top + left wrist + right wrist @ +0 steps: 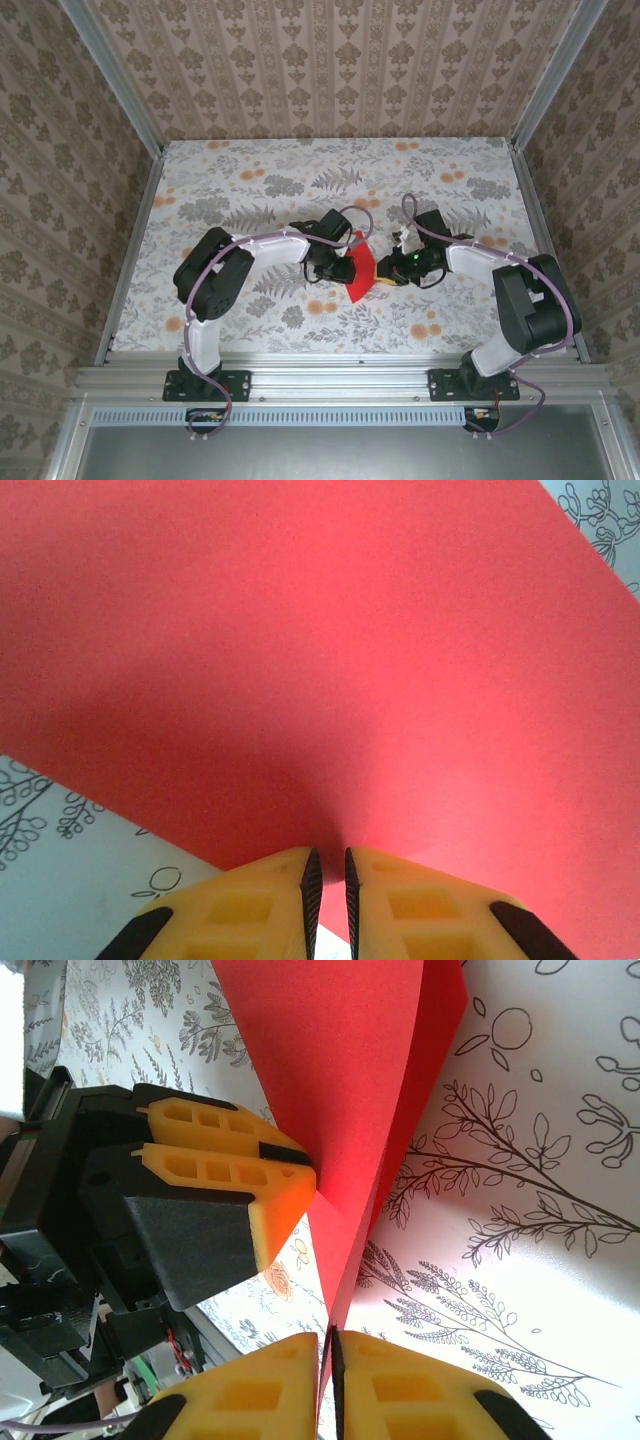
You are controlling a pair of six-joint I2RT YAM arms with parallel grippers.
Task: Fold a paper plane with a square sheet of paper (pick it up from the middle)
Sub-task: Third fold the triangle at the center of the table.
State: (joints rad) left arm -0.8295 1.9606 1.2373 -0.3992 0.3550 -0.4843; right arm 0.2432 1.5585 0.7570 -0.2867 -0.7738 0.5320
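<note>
Mid-fold: the left claw (328, 882) presses down and the right claw (330, 1358) pinches narrowly on the square sheet of paper (362, 272), which is held bent between them over the flower-printed desk (250, 190). If the claws pull apart, the thin sheet could tear. Uneven tension could skew the crease, and the right claw's edge grip may slip.
</note>
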